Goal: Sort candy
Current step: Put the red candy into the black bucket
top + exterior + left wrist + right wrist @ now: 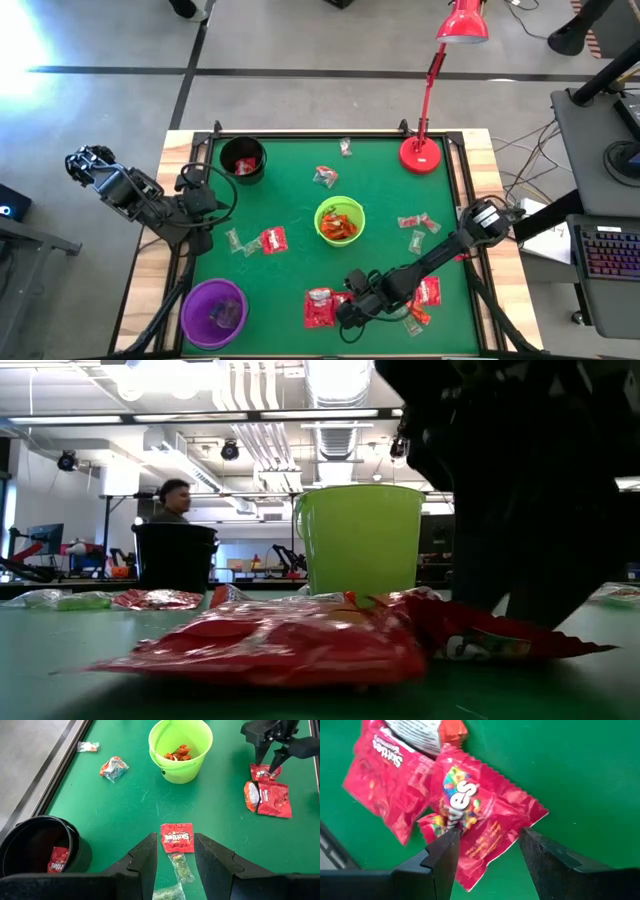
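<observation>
right gripper (487, 851) is low over the near edge of the green table (290, 200), fingers about half open with nothing between them. a flat red packet (480, 820) lies on the table directly beneath it, between the two fingers, overlapping a second red packet (387, 785) beside it. left gripper (175, 862) waits at the table's left side, fingers apart and empty; another red packet (176, 837) lies just ahead of its fingertips. farther off, the lime-green bowl (339, 221) at mid-table holds orange-red wrappers. the black bowl (242, 159) at the far left holds one red packet. the purple bowl (213, 310) sits near left.
</observation>
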Robot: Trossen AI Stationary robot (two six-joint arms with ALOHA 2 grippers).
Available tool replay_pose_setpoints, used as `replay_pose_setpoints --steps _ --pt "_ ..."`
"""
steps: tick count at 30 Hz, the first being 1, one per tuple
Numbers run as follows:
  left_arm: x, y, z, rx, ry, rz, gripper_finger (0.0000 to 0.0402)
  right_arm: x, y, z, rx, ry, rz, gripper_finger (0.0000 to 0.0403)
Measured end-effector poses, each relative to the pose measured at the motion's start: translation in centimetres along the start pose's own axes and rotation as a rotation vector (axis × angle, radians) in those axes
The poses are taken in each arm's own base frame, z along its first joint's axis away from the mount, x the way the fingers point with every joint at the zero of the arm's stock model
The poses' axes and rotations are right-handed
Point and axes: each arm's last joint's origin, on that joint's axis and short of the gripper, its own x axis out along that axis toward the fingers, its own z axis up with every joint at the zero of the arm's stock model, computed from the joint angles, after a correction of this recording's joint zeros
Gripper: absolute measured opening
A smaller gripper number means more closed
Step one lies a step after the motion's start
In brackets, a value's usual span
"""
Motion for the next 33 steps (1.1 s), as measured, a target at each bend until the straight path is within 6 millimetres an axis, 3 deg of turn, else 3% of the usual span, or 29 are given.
replay_pose_setpoints --steps 8,19,27,33 --pt "0.0 0.0 0.0 0.006 -0.001 0.0 0.0111 0.8 0.3 0.0 0.0 -0.01 -0.013 0.018" --pt "0.0 0.0 0.0 0.009 -0.001 -0.001 0.0111 0.8 -0.2 0.0 0.019 -0.019 -0.062 0.0021" --pt "-0.1 0.1 0.0 0.007 -0.002 -0.001 0.0111 0.0 0.8 0.1 -0.053 -0.014 -0.052 0.001" --pt "-0.1 0.1 0.0 -0.001 -0.002 -0.002 0.0111 -2.1 3.1 0.4 -0.115 -0.012 -0.017 0.0009"
